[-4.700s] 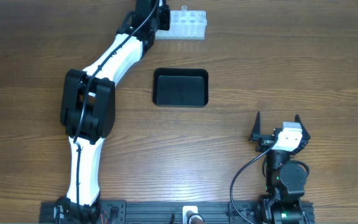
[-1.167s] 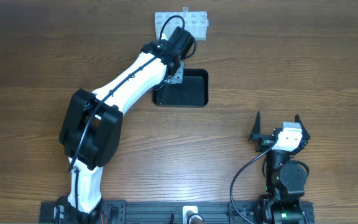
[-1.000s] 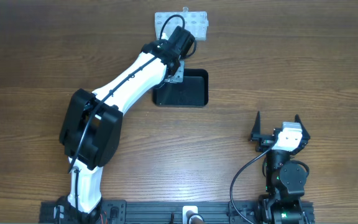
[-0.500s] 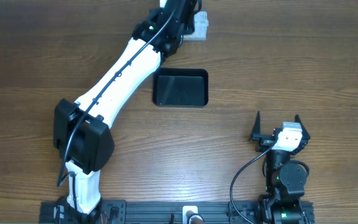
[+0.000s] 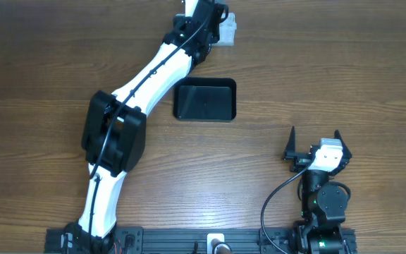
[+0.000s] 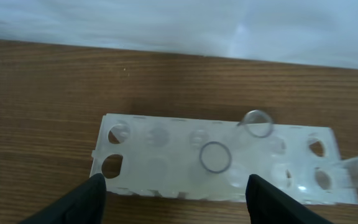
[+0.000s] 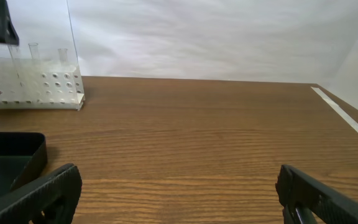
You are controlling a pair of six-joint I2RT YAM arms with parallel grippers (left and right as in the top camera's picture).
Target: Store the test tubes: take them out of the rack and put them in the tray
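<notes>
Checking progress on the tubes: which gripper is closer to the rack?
Left. The left gripper hangs above the rack; the right gripper sits near its base, on the far side of the tray from it.

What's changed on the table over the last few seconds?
The left gripper swung from the rack to the tray, then back over the rack, where it now hangs with fingers open. The right gripper, rack and tray stayed put.
</notes>
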